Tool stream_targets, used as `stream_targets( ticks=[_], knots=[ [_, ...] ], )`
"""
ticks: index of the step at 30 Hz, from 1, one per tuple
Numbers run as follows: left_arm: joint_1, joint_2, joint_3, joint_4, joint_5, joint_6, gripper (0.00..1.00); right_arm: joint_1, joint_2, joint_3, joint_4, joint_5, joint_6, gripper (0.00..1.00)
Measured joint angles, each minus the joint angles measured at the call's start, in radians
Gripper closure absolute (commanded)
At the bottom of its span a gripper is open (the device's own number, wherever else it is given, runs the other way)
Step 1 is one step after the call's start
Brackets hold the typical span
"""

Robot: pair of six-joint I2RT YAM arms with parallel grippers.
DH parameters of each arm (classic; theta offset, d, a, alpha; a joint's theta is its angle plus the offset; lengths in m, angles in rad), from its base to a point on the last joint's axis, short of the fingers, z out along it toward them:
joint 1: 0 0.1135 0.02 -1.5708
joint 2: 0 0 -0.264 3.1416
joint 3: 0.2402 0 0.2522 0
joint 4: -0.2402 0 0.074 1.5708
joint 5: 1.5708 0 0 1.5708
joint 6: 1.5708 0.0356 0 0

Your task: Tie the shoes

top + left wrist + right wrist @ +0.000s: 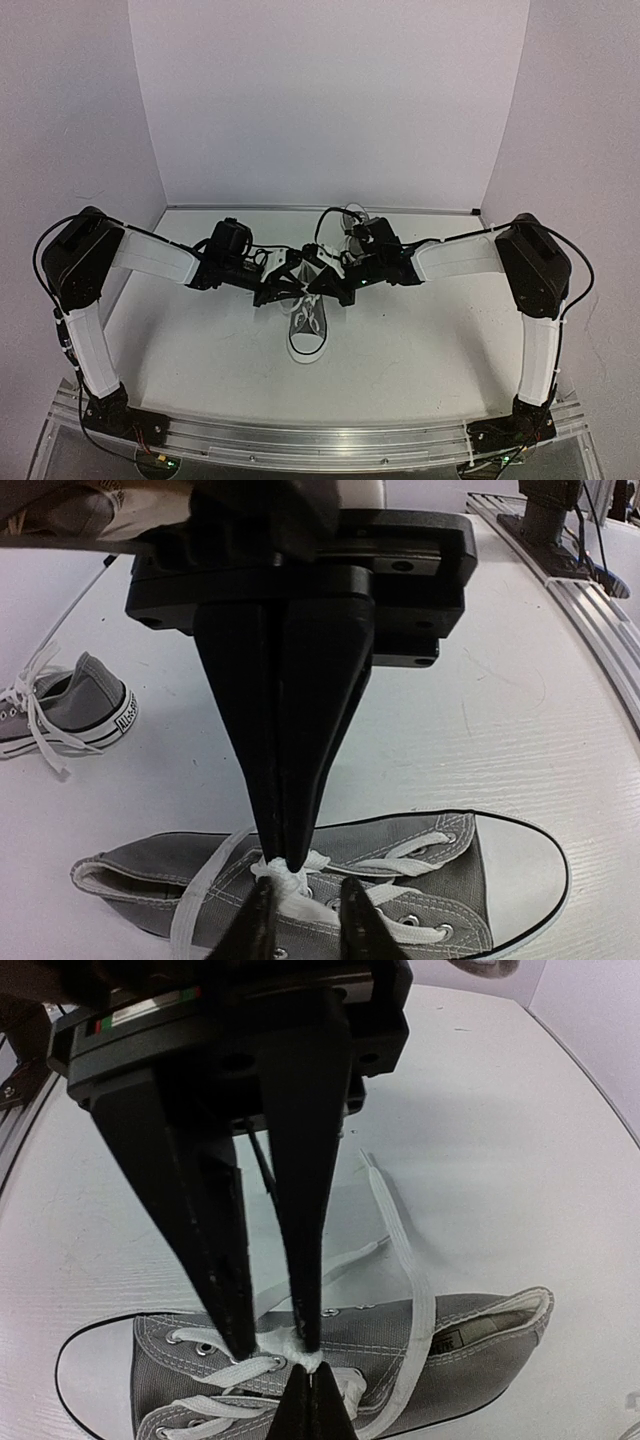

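One grey sneaker (308, 335) with a white toe cap lies mid-table, toe toward the arms; it also shows in the left wrist view (400, 832) and the right wrist view (470, 1345). Both grippers meet over its laces. My left gripper (283, 864) (298, 283) is shut, pinching the white lace bunch (290, 885) at the eyelets. My right gripper (268, 1345) (323, 285) is slightly open, its tips straddling the same bunch. A loose lace end (398, 1245) trails off to the left of the shoe. The second sneaker (85, 705) (352, 220) sits farther back, its laces loose.
White backdrop walls close in the table at the back and both sides. An aluminium rail (320, 440) runs along the near edge and carries both arm bases; it also shows in the left wrist view (590, 590).
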Motion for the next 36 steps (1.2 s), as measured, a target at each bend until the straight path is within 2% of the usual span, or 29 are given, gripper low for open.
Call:
stream_targets(
  ticks=[6,15,21,29,36],
  knots=[
    [0.014,-0.008,-0.019,0.034,-0.045,-0.041,0.68,0.001,0.0,0.0,-0.002,0.029,0.025,1.0],
    [0.095,-0.068,-0.105,0.054,-0.182,-0.093,0.69,0.008,0.0,0.0,-0.001,0.05,0.057,1.0],
    [0.106,-0.052,-0.042,-0.084,-0.289,-0.088,0.7,0.008,0.0,0.0,0.0,0.062,0.072,1.0],
    [0.107,0.096,0.245,-0.408,-0.433,-0.089,0.68,0.008,0.0,0.0,0.002,0.076,0.087,1.0],
    [0.121,0.164,0.296,-0.614,-0.462,-0.092,0.67,0.008,0.0,0.0,0.002,0.076,0.092,1.0]
  ],
)
